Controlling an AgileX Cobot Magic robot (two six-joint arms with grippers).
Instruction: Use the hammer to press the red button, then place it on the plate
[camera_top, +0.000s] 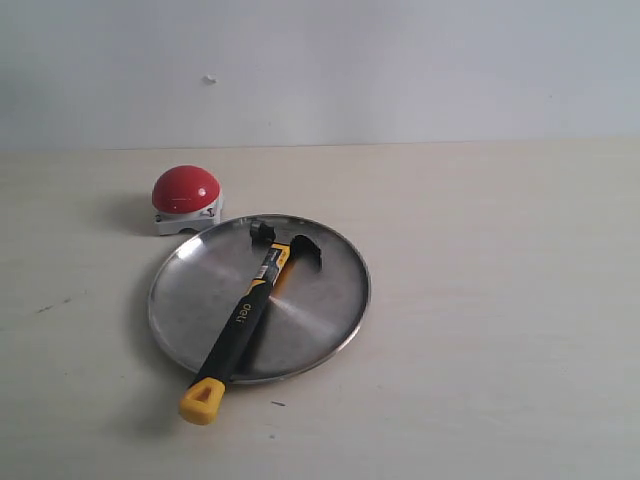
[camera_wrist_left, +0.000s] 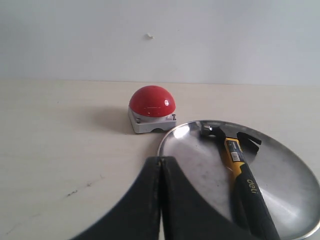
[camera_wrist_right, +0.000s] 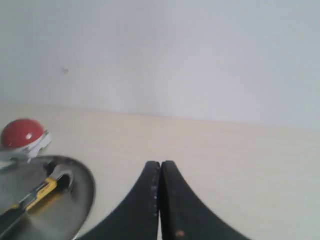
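The hammer (camera_top: 245, 309) lies across the silver plate (camera_top: 320, 320), its dark head near the plate's far rim and its yellow looped end (camera_top: 201, 401) hanging over the near rim onto the table. The red button (camera_top: 186, 190) sits on its white-grey base just beyond the plate's far left rim. Neither arm shows in the exterior view. My left gripper (camera_wrist_left: 161, 161) is shut with nothing in it, close to the plate (camera_wrist_left: 200, 160), with the hammer (camera_wrist_left: 243, 180) and button (camera_wrist_left: 152, 101) ahead. My right gripper (camera_wrist_right: 160, 164) is shut and holds nothing, off to the plate's (camera_wrist_right: 75, 205) side.
The pale wooden table (camera_top: 500, 300) runs back to a plain white wall (camera_top: 400, 60). A few small dark marks (camera_top: 50, 306) dot the table surface left of the plate.
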